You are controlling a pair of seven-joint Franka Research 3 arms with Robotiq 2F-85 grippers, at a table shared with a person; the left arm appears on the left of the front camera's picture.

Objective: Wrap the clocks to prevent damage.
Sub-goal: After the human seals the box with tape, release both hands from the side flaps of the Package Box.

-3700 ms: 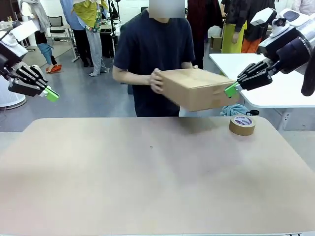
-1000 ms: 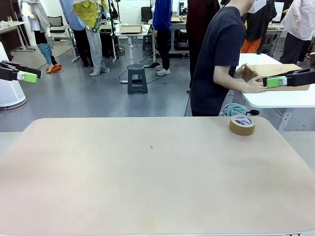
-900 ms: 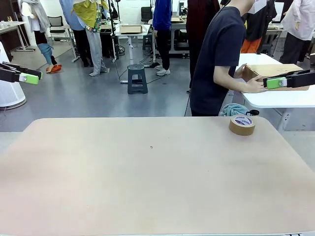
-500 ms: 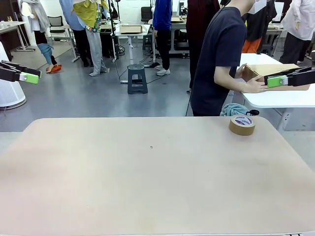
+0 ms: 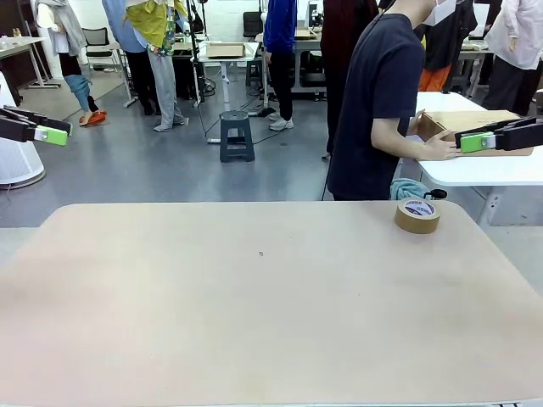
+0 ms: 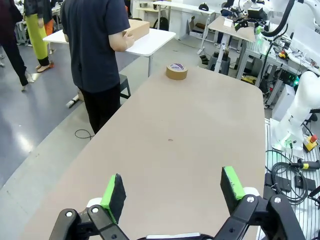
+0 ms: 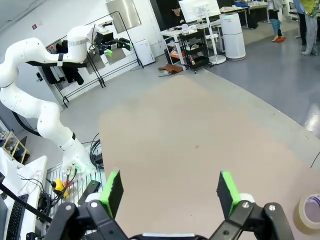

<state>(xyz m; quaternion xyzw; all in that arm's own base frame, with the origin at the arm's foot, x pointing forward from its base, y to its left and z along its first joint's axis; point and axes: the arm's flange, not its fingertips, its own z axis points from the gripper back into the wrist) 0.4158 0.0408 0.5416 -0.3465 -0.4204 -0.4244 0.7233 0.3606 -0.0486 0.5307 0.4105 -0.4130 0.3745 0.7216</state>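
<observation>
Near the counter's (image 5: 254,322) far right corner sat 1 tape roll (image 5: 417,215), lying flat. Beyond the far edge a person (image 5: 377,102) in a dark shirt stood turned toward a white side table (image 5: 488,174), with a hand (image 5: 441,149) on a cardboard box (image 5: 471,123) resting there. No clock lay on the counter. The left claw (image 6: 172,187) hung high off the counter's left edge, its green pads spread wide with nothing between them, and looked along the bare surface toward the tape roll (image 6: 176,71). The right claw (image 7: 170,189) hung off the right edge in front of the box, likewise spread wide and empty, with the roll's rim (image 7: 310,212) at its lower right.
</observation>
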